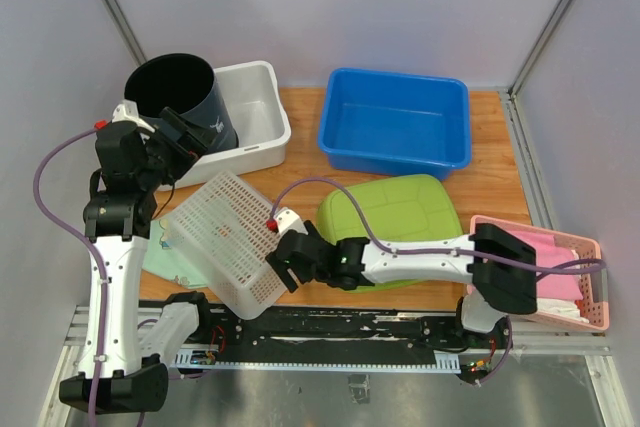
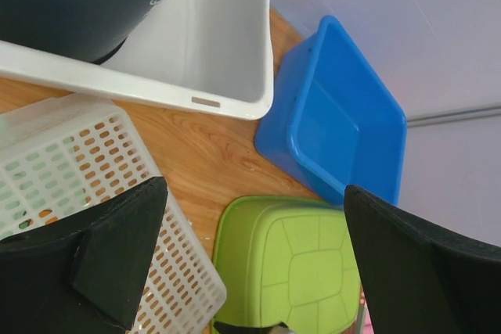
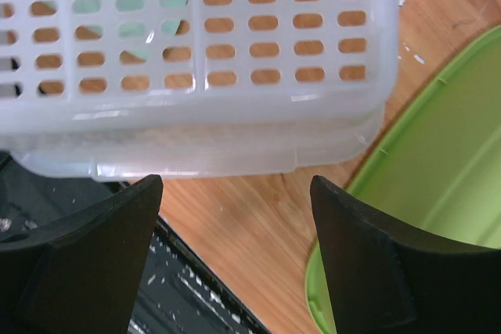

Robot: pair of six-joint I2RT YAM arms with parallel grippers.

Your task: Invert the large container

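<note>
Right fingers (image 3: 78,256) wide, near white basket (image 3: 196,37), left fingers (image 2: 102,263) wide, empty

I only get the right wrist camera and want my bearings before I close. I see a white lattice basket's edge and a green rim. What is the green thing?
Observer: A green tub, lying base up on the table, to the right of the white lattice basket.
Operator: Where is the other arm?
Observer: The left gripper hangs open at the far left, beside a black bucket.
Operator: Is that bucket standing on the table?
Observer: No, it leans tilted inside a white tub.
</note>
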